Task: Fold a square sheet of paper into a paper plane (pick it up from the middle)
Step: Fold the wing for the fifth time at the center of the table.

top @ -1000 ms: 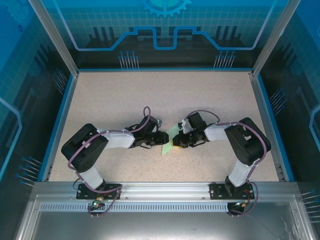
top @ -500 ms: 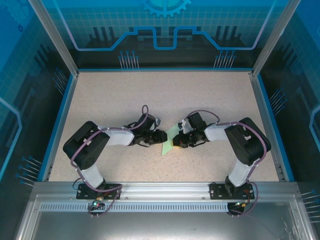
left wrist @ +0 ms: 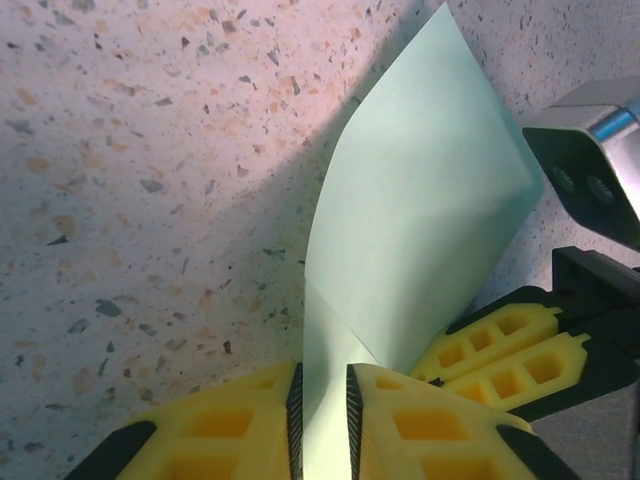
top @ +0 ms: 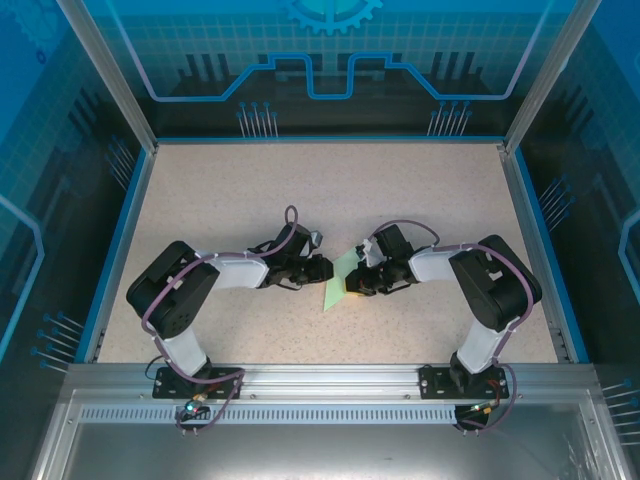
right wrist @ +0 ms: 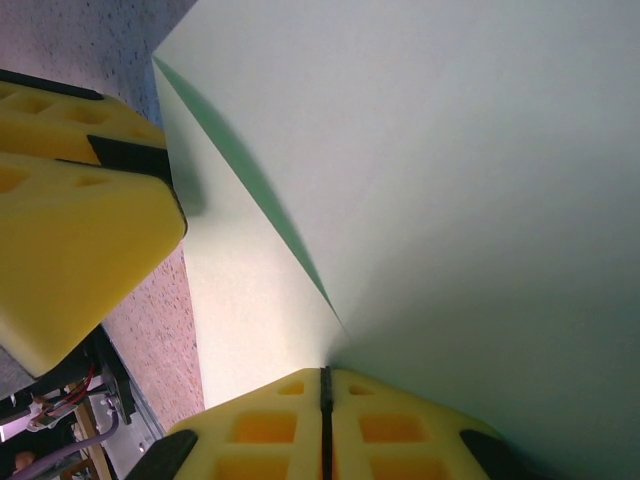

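The square sheet of paper (top: 335,293) is pale mint green, folded along a crease and held off the table between the two arms. My right gripper (top: 351,286) is shut on the paper at its crease (right wrist: 323,375), and the sheet (right wrist: 450,180) fans out from the pads. My left gripper (top: 325,270) meets the paper from the left. In the left wrist view the paper (left wrist: 420,230) stands upright with one corner running between my left gripper's (left wrist: 323,375) pads, which stand a narrow gap apart. The right gripper's yellow fingers (left wrist: 500,350) hold the sheet just to the right.
The speckled beige table (top: 250,200) has a blue rim and glass walls around it. The left gripper's yellow fingers (right wrist: 70,200) are close beside the sheet in the right wrist view. Both arm bases sit on the near metal rail (top: 320,380).
My left gripper has shifted slightly to the left, and its jaws have narrowed around the sheet's corner. The right gripper and the paper have stayed put.
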Motion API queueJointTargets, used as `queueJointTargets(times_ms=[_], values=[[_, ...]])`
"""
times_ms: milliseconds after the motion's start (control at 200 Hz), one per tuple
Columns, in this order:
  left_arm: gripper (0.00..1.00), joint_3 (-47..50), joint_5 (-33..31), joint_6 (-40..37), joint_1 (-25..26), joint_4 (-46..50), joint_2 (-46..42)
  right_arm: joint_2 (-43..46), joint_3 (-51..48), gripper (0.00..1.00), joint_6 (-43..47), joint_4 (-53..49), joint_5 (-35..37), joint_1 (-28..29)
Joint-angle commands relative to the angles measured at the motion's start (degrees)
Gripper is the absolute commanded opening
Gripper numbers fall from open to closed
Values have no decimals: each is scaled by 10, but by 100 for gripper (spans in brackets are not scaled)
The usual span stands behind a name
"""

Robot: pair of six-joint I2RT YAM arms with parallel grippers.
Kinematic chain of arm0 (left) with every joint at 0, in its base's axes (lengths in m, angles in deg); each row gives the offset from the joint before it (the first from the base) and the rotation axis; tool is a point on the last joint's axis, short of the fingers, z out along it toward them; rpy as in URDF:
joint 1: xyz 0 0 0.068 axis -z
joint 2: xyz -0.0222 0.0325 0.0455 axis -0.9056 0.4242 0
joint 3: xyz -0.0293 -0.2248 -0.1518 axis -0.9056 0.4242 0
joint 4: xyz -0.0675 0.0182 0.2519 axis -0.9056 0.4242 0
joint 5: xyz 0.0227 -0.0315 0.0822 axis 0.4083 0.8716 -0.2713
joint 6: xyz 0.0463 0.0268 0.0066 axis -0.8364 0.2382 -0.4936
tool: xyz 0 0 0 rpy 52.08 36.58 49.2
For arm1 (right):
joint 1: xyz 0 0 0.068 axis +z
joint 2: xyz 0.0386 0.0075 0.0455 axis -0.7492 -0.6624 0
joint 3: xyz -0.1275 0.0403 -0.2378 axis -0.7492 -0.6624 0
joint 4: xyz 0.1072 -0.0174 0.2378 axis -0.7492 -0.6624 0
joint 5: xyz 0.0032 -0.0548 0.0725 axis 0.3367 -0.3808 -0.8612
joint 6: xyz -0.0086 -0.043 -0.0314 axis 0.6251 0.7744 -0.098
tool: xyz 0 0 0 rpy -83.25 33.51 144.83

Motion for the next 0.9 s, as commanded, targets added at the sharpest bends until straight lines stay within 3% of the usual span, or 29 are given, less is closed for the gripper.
queueJointTargets(times_ms=[0, 470, 890], values=[[18, -20, 3, -31, -5, 30, -6, -9, -4, 9, 13, -42, 38, 4], [11, -71, -38, -89, 19, 129, -3, 4, -4, 9, 12, -44, 38, -1], [9, -140, -123, -150, 69, 228, 25, 11, -11, 9, 13, -37, 33, -9]])
